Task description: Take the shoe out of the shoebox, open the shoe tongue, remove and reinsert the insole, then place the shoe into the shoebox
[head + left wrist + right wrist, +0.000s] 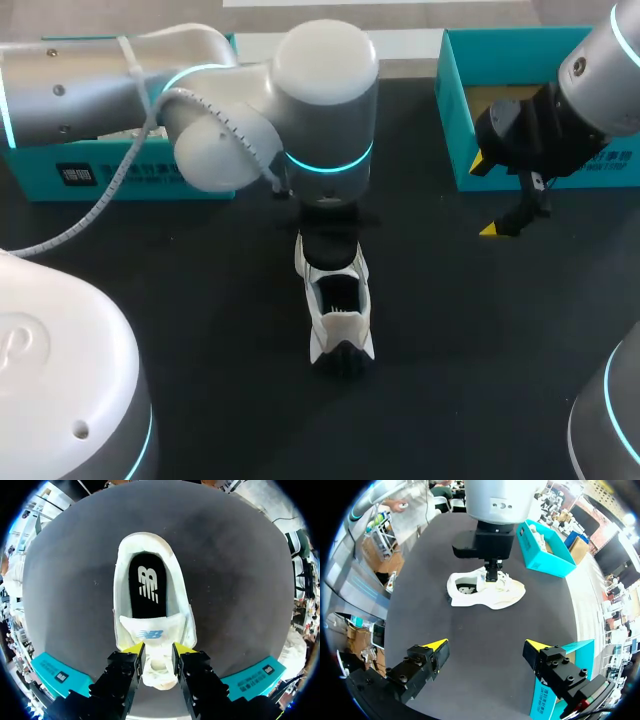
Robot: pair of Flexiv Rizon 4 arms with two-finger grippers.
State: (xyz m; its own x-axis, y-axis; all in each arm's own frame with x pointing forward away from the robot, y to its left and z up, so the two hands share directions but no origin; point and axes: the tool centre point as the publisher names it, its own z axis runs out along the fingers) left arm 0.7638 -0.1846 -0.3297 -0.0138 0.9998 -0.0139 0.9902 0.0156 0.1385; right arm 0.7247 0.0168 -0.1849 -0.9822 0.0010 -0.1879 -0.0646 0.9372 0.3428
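Shoe (338, 322) toe under left end effector (157, 653)

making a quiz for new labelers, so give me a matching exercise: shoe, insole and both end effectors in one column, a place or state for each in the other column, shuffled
Column 1
1. shoe
2. insole
3. left end effector
4. right end effector

Column 2
A. open, holding nothing, above the table
B. black, lying inside the shoe
C. white, upright, sole on the table
D. fingers pinching the shoe's laced front

Pairs: 1-C, 2-B, 3-D, 4-A
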